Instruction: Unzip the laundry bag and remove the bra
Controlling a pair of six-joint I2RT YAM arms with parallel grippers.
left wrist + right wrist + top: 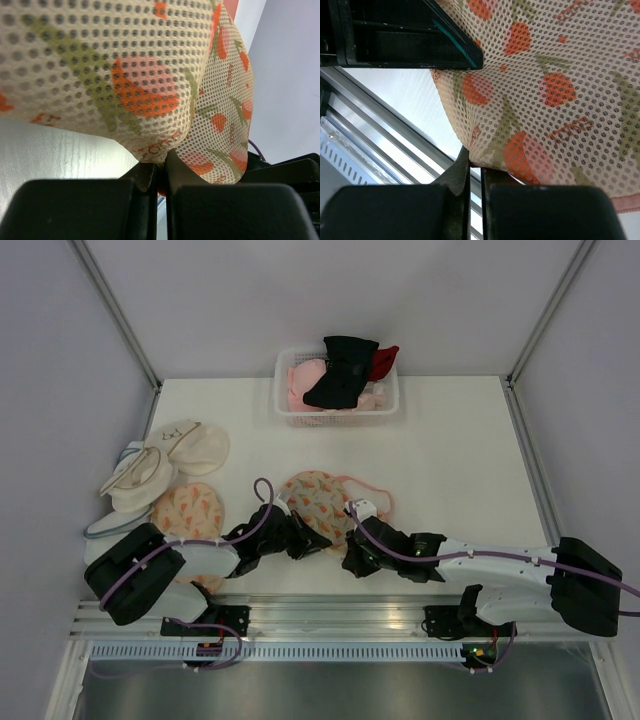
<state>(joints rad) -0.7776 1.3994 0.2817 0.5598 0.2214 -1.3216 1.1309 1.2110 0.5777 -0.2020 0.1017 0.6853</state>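
Observation:
The laundry bag [322,496], peach-cream mesh with an orange-and-green print and pink edging, lies at the table's near middle. My left gripper [306,540] is shut on its near-left edge; in the left wrist view the mesh [125,75] is pinched between the jaws of the left gripper [161,167]. My right gripper [352,556] is shut on the near edge just to the right; in the right wrist view the right gripper [476,167] pinches a fold of the bag [545,90]. The two grippers are close together. The bra does not show.
A white basket [285,410] at the back holds an all-black garment [342,372] and pink and red garments. Plain cream domed pouches [190,445] and a smaller orange printed pouch [185,510] lie at the left. The table's front rail [330,612] runs on the near side of the grippers.

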